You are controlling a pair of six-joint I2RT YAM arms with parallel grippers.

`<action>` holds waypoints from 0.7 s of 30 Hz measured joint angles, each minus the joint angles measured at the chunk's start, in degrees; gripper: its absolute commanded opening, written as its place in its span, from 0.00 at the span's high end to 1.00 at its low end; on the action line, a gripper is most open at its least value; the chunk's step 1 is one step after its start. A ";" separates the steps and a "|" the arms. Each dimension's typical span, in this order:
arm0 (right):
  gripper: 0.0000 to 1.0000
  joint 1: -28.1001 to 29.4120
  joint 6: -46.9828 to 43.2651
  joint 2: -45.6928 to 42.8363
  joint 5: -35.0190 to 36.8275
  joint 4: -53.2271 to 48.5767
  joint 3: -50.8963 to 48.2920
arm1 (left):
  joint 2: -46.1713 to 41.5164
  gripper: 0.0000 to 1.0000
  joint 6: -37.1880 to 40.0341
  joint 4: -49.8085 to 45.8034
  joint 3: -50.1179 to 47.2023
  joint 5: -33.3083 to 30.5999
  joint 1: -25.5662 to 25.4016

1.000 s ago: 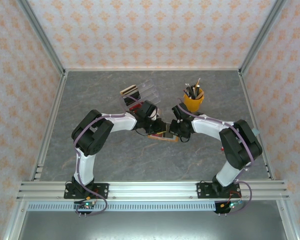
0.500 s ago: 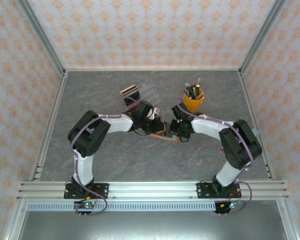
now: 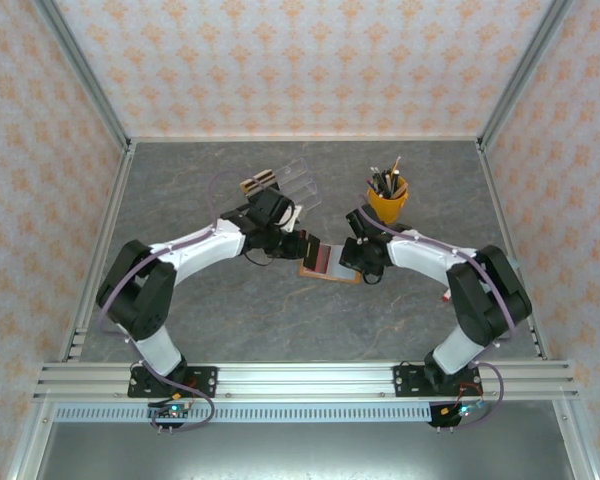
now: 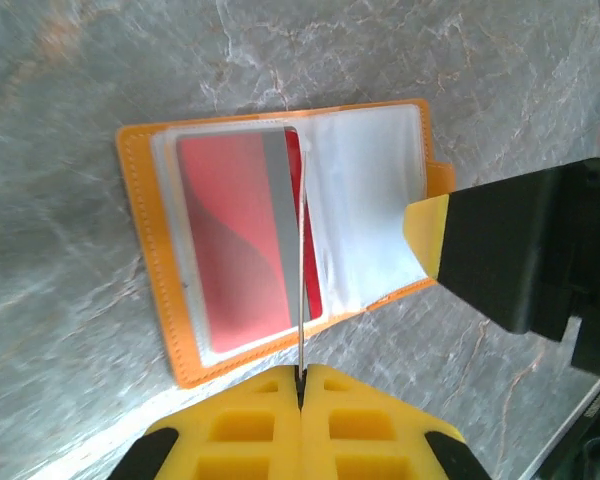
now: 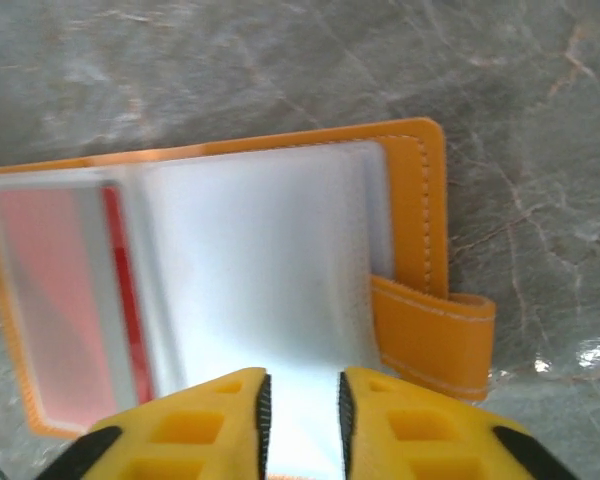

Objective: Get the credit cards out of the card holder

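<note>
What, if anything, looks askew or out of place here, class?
One thin sheet stands on edge above the open card holder, pinched in the shut left gripper. It is a card, not a sleeve.

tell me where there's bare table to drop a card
Free: the wide strip between the card holder and near rail; the far right corner. Crowded: centre, where left claw and right claw meet, with clear stand and pen cup behind.
</note>
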 measured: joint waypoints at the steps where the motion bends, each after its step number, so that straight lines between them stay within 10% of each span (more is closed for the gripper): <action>1: 0.66 0.00 -0.22 -1.14 -0.31 0.00 0.00 | -1.11 1.00 1.84 -1.95 0.87 -1.25 0.00; 13: 0.18 0.00 -2.51 -8.94 -1.57 0.31 3.37 | -7.17 1.00 19.87 -18.58 18.18 -24.55 1.60; 21: 0.04 0.00 -4.24 -8.22 -2.73 0.85 3.50 | -2.69 1.00 33.29 -20.55 24.61 -27.85 6.82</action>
